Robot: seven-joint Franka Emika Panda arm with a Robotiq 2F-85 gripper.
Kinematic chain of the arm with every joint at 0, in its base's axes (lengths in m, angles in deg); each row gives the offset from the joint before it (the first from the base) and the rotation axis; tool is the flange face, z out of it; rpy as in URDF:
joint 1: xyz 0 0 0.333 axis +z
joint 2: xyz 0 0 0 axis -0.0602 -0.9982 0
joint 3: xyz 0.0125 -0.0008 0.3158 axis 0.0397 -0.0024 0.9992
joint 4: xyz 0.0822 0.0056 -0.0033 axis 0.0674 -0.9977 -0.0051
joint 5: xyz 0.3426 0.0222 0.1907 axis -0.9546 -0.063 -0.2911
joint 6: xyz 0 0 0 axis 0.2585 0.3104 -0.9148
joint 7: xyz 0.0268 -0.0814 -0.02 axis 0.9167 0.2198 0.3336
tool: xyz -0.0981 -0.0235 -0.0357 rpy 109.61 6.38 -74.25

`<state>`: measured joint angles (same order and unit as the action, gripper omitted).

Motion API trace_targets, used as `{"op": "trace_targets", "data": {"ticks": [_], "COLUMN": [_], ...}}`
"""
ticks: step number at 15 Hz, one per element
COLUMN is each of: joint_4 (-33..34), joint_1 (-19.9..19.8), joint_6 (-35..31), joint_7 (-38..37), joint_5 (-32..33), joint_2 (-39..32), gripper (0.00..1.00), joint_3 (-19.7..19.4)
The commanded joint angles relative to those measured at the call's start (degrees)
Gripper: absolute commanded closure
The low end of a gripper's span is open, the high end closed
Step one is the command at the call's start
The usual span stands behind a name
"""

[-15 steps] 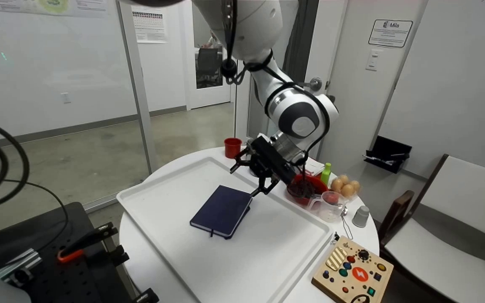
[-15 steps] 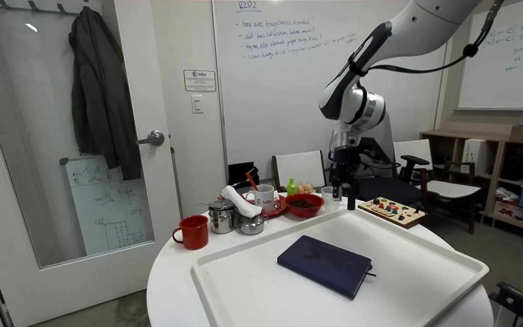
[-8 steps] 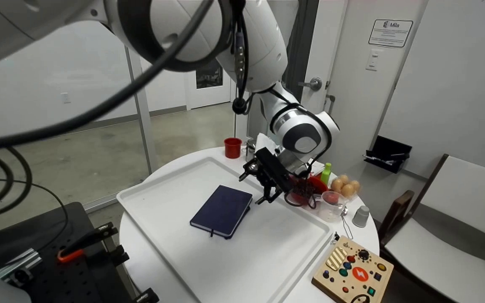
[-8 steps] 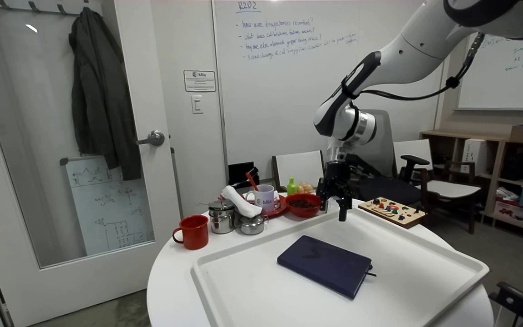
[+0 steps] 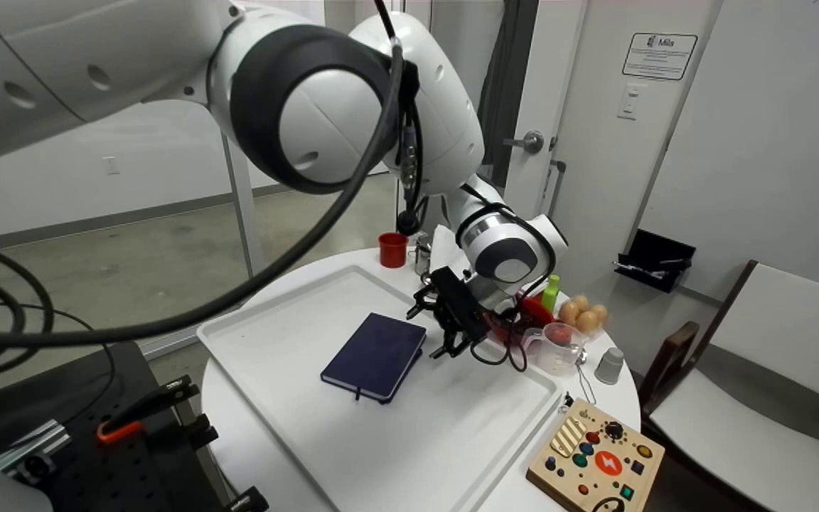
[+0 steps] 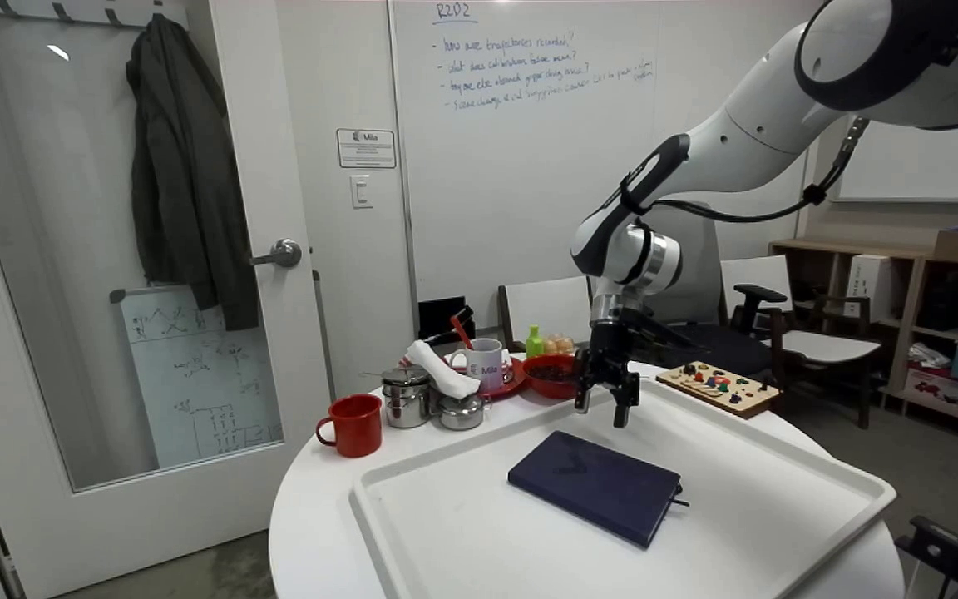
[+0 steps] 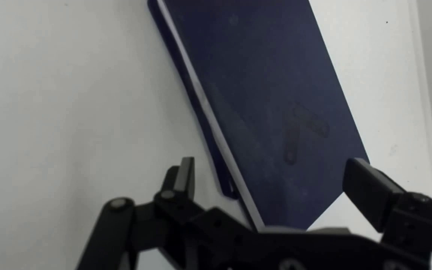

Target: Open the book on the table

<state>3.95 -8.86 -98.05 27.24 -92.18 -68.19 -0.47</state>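
The book (image 5: 374, 355) lies closed, with its dark navy cover up, on the white rectangular tray (image 5: 445, 444) with a raised rim. It also shows in an exterior view (image 6: 591, 487), with a short ribbon at one end. My gripper (image 5: 425, 333) is open and empty, above the tray beside the book's far side; it also shows in an exterior view (image 6: 601, 416). In the wrist view the book (image 7: 261, 75) runs between the open fingers (image 7: 270, 163). Its white page edge faces the left finger, and the right finger overlaps the cover's corner in the picture. The near end is hidden behind the gripper body.
A red mug (image 5: 393, 251), steel pots (image 6: 406, 395), a red bowl (image 6: 547, 383) and a clear measuring cup (image 5: 559, 350) stand along the far side, close to the gripper. A wooden toy board (image 5: 598, 459) lies past the rim. A white chair (image 5: 758, 427) stands beyond.
The arm has come down and my gripper has moved lower and closer to the book, shifting left in an exterior view. The gripper stays open. The book has not moved.
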Motion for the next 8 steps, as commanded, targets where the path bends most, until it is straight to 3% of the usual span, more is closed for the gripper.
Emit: {"op": "trace_targets", "data": {"ticks": [1, 3, 4, 8], "joint_4": [5.5, 6.5, 3.3, 2.8], "joint_1": [-1.3, -1.6, -0.6, -0.6], "joint_6": [7.1, 9.6, 6.2, 6.1], "joint_7": [2.6, 4.2, 2.2, 2.4], "joint_5": [0.0, -0.1, 0.2, 0.0], "joint_2": [-3.4, -3.5, -2.2, -1.8], "gripper": [0.00, 0.00, 0.00, 0.00], "joint_3": [3.0, 3.8, 2.4, 2.3]}}
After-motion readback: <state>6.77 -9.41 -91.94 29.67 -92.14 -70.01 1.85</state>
